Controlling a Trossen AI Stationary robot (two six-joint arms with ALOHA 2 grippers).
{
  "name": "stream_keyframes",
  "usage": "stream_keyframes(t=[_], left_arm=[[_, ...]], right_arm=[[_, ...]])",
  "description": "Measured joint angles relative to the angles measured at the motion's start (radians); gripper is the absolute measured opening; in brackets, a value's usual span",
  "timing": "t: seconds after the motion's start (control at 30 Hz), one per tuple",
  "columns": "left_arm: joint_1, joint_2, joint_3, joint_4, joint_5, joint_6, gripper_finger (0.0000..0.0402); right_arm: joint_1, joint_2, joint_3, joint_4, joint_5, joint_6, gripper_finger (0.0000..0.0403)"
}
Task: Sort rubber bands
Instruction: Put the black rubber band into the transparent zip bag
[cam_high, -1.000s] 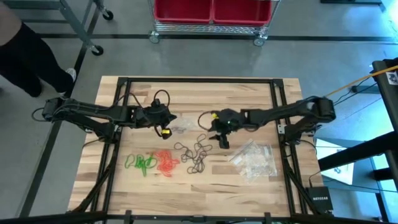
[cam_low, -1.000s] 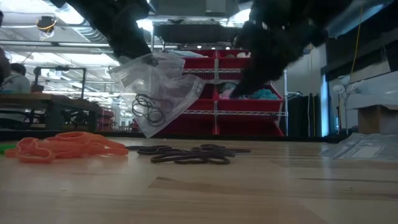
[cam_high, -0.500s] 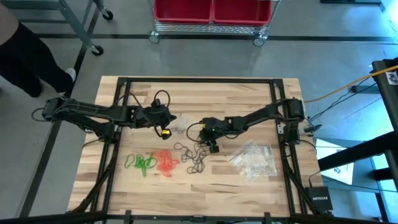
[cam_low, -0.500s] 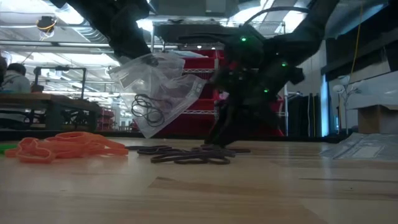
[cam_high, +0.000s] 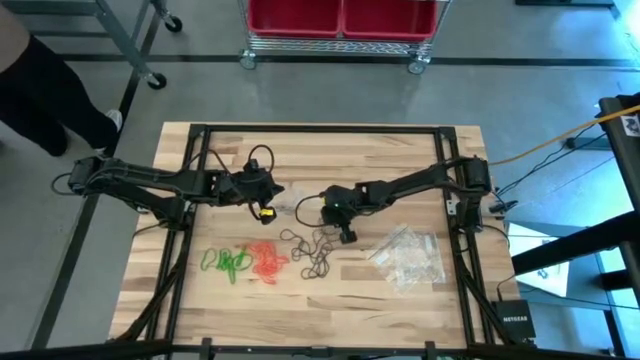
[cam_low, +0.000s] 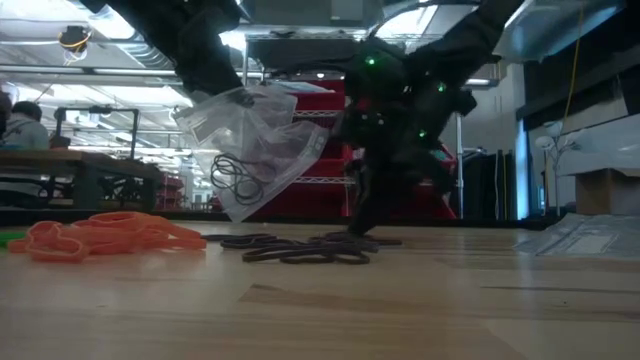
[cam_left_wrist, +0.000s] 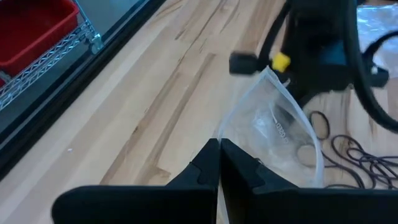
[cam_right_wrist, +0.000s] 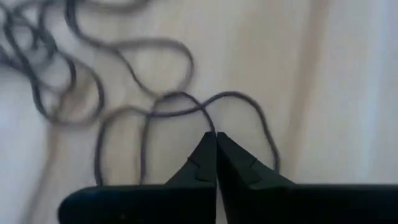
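On the wooden table (cam_high: 400, 160), green bands (cam_high: 228, 262) and orange bands (cam_high: 267, 262) lie in piles at lower left; black bands (cam_high: 312, 250) sprawl at centre. The left gripper (cam_left_wrist: 219, 163) pinches a bag (cam_low: 255, 140) holding some black bands. The right gripper (cam_right_wrist: 216, 155) is closed on a black loop. Bagging has barely begun.

Tabletop (cam_high: 400, 160): pale wood, plank-striped grain. Black rubber bands (cam_high: 312, 250) lie at its middle; beside them orange-red rubber bands (cam_high: 266, 262), then bright green rubber bands (cam_high: 228, 263). Clear bag (cam_low: 255, 150), black loops showing through it. Both arms dark. Red bins (cam_high: 343, 15) beyond the tabletop.
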Motion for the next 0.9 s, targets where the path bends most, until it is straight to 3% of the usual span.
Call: stream_keyframes(t=[0.2,0.43,0.7,0.9], left_arm=[[0.0,0.0,0.0,0.005,0.0,-0.006,0.0],[0.0,0.0,0.0,0.01,0.0,-0.012,0.0],[0.001,0.005,0.0,0.001,0.0,-0.036,0.0],[0.001,0.027,0.0,0.01,-0.001,-0.032,0.0]], right_arm=[[-0.002,-0.184,0.05,-0.093,0.038,-0.021,0.0001],[-0.001,-0.337,0.149,-0.056,0.04,-0.017,0.0],[-0.001,-0.326,0.36,-0.047,0.049,0.07,0.0],[-0.001,-0.279,0.405,0.045,0.112,0.131,0.0]])
